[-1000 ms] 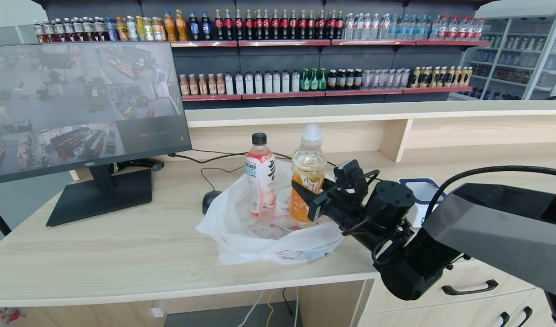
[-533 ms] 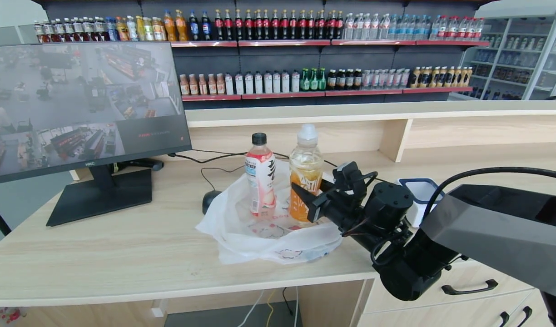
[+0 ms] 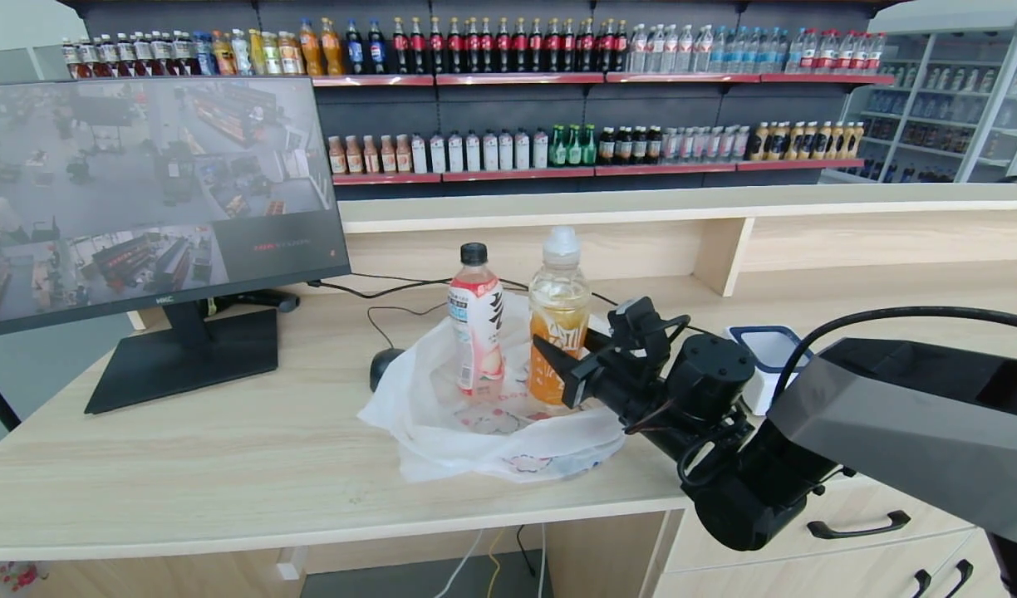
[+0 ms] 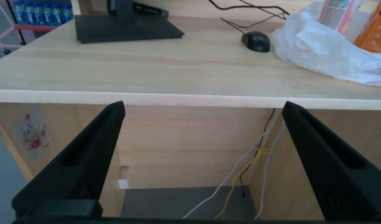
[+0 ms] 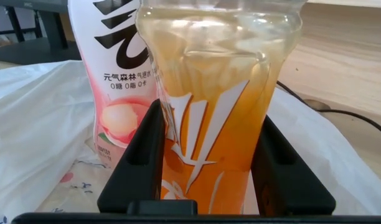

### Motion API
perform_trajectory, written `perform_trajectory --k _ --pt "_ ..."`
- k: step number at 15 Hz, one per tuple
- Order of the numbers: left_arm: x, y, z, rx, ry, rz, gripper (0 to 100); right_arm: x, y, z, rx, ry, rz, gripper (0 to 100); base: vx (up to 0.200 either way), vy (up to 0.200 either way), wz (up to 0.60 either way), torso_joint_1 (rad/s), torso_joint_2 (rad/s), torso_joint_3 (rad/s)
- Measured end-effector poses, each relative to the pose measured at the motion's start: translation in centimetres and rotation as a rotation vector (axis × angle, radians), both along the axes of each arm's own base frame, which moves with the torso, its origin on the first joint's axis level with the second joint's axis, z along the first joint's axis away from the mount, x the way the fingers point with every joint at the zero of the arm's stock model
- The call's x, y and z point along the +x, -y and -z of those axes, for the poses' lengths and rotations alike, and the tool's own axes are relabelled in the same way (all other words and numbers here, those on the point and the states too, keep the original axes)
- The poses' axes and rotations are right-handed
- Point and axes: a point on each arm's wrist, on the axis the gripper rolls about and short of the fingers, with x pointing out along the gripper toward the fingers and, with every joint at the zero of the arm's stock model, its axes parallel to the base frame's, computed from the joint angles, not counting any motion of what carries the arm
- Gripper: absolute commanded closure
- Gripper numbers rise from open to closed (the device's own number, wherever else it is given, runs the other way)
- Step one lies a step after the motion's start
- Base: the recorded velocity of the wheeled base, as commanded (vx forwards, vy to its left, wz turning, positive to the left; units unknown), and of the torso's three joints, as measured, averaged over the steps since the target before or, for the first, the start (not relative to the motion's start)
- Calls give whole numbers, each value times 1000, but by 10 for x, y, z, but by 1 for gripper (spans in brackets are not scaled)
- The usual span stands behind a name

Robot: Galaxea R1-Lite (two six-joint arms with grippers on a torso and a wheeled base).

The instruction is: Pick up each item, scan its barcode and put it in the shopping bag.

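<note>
Near the worktop's front edge, in the shopping bag (image 3: 442, 440), my right gripper (image 3: 558, 355) clasps the orange bottle (image 3: 560, 307) beside the pink bottle (image 3: 476, 324) (both upright); I should open only once its base sits flat.

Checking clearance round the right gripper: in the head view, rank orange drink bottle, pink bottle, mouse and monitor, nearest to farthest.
1. orange drink bottle, gripped by the right gripper.
2. pink bottle, next to it on the robot's left.
3. mouse, just left of the shopping bag.
4. monitor, far left on the desk.
</note>
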Motion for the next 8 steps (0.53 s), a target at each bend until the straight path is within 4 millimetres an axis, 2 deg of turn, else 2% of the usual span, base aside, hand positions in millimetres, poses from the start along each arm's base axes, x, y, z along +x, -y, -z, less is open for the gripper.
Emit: perform_trajectory --k 2,3,8 --pt "0 0 0 0 0 0 0 0 0 0 -1 0 1 100 0 0 0 0 0 0" --pt "0 0 0 0 0 0 0 0 0 0 -1 -1 1 0 0 0 0 0 0 0" --pt "0 0 0 -1 0 0 0 1 2 0 -2 -2 5 0 0 0 0 0 0 0"
